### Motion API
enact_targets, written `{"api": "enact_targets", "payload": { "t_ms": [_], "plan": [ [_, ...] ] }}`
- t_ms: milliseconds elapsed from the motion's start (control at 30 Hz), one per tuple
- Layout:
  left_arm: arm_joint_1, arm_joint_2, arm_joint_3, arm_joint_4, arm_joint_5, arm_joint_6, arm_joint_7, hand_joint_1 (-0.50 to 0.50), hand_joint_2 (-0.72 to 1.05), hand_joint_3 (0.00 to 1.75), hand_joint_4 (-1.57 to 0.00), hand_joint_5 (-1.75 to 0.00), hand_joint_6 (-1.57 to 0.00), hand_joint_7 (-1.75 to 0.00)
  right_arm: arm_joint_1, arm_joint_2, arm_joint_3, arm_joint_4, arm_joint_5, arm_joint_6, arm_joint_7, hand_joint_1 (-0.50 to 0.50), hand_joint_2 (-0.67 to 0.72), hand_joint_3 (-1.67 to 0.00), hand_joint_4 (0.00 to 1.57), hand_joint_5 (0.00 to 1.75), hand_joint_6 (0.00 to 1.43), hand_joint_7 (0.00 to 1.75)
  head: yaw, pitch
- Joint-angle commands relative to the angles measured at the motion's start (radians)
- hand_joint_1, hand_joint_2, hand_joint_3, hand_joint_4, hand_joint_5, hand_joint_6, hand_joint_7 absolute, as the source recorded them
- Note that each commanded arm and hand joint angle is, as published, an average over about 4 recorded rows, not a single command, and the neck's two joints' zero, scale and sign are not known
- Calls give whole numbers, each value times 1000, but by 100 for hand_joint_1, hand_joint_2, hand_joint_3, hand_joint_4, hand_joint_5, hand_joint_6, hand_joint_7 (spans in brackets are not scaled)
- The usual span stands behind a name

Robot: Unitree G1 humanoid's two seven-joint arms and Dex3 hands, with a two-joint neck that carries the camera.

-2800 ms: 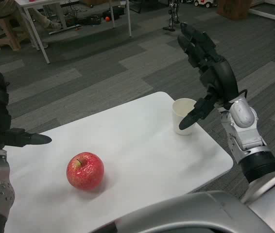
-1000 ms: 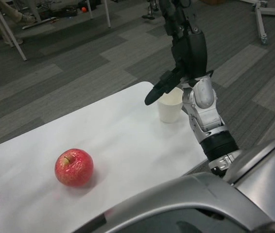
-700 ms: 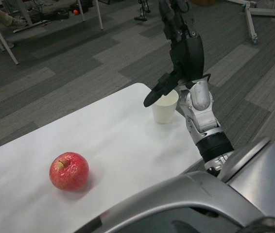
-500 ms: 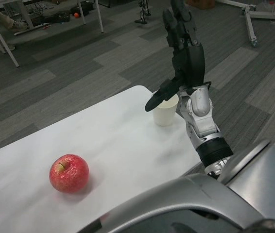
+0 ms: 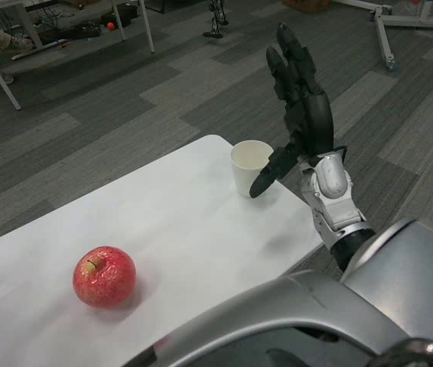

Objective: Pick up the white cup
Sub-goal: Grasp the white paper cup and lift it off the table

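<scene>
The white cup [image 5: 249,164] stands upright near the far right corner of the white table [image 5: 186,229]. My right hand [image 5: 301,107] is raised just to the right of the cup, palm facing it, fingers together and pointing up, holding nothing. Its thumb reaches down beside the cup's right wall; whether it touches is unclear. My left hand is out of the picture.
A red apple [image 5: 104,276] lies on the near left of the table. The table's right edge runs close under the cup. Beyond lie grey carpet tiles, white table legs [image 5: 146,27] and equipment at the back.
My right hand has shifted from above and in front of the cup to its right side, uncovering the rim. The camera has also turned, shifting the whole scene.
</scene>
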Motion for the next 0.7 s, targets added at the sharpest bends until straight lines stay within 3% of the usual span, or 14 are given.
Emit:
{"api": "enact_targets", "payload": {
  "t_ms": [33, 433, 700],
  "plan": [
    [-21, 0, 11, 6, -11, 13, 2, -50, 96, 9, 0, -10, 0, -7, 23, -7, -5, 0, 21, 2, 21, -46, 60, 0, 0, 0, 0, 7, -8, -5],
    [-30, -6, 12, 15, -11, 14, 3, -50, 100, 9, 0, -10, 0, -7, 70, 19, -41, 79, 35, 12, 114, -46, 60, 0, 0, 0, 0, 7, -45, -8],
    [-30, -13, 8, 16, -9, 14, 3, -50, 105, 9, 0, -10, 0, -7, 25, 29, -46, 207, 42, 12, 179, -50, 66, 0, 0, 0, 0, 7, -99, 11]
  ]
}}
